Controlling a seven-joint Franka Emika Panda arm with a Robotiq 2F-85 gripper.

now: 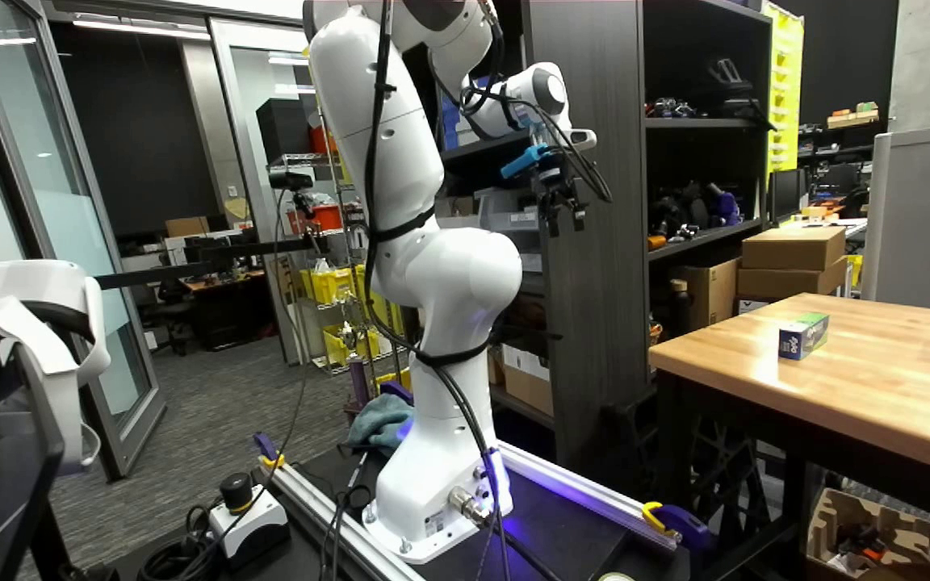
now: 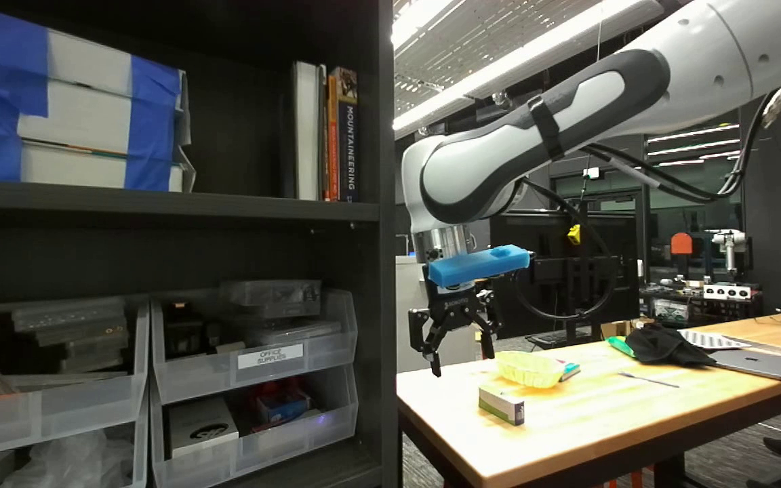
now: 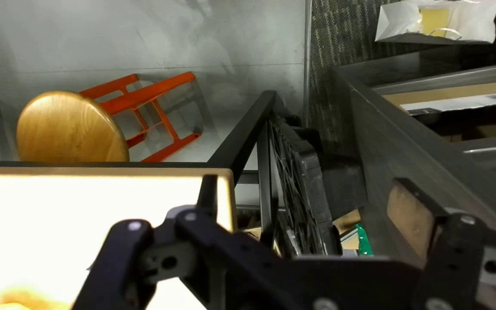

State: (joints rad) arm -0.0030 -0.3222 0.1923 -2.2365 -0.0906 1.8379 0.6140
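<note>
My gripper (image 2: 463,358) is open and empty, fingers pointing down, in the air near the corner of the wooden table (image 2: 445,400) and beside the dark shelf unit (image 2: 386,271). It also shows in an exterior view (image 1: 566,222) and in the wrist view (image 3: 310,198), with its two fingers wide apart. A blue block (image 2: 478,266) is fixed on the wrist above it. A small white, green and blue box (image 2: 501,404) lies on the table, also seen in an exterior view (image 1: 802,336). A yellow basket (image 2: 531,369) stands behind it. The gripper touches nothing visible.
Shelf bins (image 2: 255,373) sit close to the gripper. A grey utensil (image 2: 648,379), a black cloth (image 2: 665,346) and a laptop (image 2: 760,364) lie farther along the table. A stool (image 3: 71,129) stands by the table; a black plastic item (image 3: 304,181) stands between table and shelf.
</note>
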